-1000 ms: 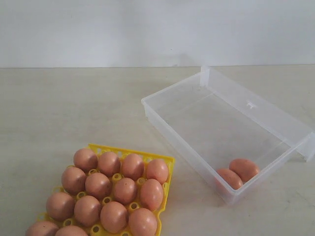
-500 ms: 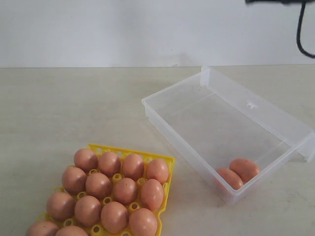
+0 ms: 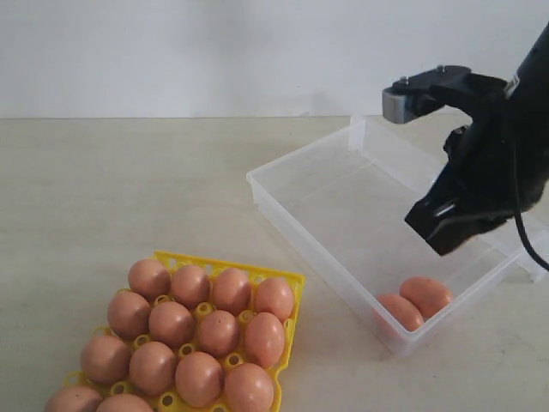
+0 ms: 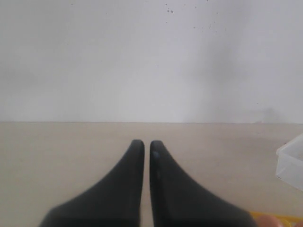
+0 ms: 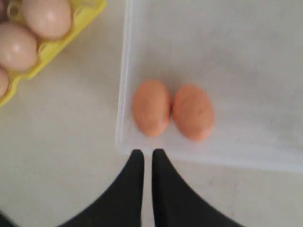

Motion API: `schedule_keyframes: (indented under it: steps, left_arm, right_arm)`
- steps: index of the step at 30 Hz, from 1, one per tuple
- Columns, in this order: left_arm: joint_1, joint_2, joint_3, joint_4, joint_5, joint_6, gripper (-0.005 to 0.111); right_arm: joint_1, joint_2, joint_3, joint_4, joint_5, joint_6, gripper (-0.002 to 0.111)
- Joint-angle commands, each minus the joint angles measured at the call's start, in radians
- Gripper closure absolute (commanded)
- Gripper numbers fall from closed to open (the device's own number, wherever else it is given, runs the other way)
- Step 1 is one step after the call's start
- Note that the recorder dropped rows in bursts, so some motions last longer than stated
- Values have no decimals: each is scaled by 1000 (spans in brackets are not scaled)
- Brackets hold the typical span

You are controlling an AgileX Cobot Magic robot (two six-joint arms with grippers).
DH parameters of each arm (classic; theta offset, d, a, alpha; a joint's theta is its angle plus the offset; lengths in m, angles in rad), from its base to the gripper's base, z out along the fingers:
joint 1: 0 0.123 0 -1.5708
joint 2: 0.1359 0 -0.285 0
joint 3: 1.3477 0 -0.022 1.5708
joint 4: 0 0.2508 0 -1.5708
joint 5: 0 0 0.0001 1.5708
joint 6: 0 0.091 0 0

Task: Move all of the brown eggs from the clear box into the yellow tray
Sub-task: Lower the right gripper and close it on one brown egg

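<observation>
**Ana:** Start from your left. What have you got?

**Me:** My left gripper has its fingers drawn together on nothing. It hangs over the bare table, and a corner of the yellow tray shows close beneath it. The cups I can see in the tray are all filled with brown eggs.

**Ana:** And further right?

**Me:** The clear box lies under my right gripper, which hovers above it, closed and empty. The two eggs left in the box sit below and just ahead of its tips, right behind the box's near wall.

**Ana:** How will they handle?

**Me:** I expect them to be light, with a shell that is stiff but brittle. It's also smooth and rounded, so too loose a grip would let one slip and too hard a squeeze would crack it. I'd open wide first, then close gently across the fattest part of one egg.

**Ana:** Any snag?

**Me:** They lie side by side, touching, so I doubt a finger fits between them. Gripping one end to end may be safer.

**Ana:** What do they look like?

**Me:** Both are orange-brown ovals, matte with faint speckles, and about the same size.
</observation>
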Motion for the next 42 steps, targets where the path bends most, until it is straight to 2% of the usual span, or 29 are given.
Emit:
schedule_keyframes:
  steps: [1,4,7,8,11,16,24,42]
  left_arm:
    - [1,-4,-3,-3,-3,-7,103]
    - [1,-4,-3,-3,-3,-7,103]
    - [1,-4,-3,-3,-3,-7,103]
    - [1,-4,-3,-3,-3,-7,103]
    - [1,-4,-3,-3,-3,-7,103]
    - [1,-4,-3,-3,-3,-7,103]
    - [1,-4,-3,-3,-3,-7,103]
    - [1,-4,-3,-3,-3,-7,103]
  right_arm:
    - [-4,-2,-3,-11,-191,-15,108]
    - [-4,43,-5,-4,-149,-46,101]
    - [-4,122,-5,-9,-137,-97,80]
    - [-4,152,-5,-9,-137,-97,69]
    - [-4,201,-13,-25,-135,-87,55]
    - [-4,233,-15,-99,-213,-78,56]
    - [-4,306,-15,-195,-194,-38,56]
    - [-4,429,-13,-179,-217,7,56]
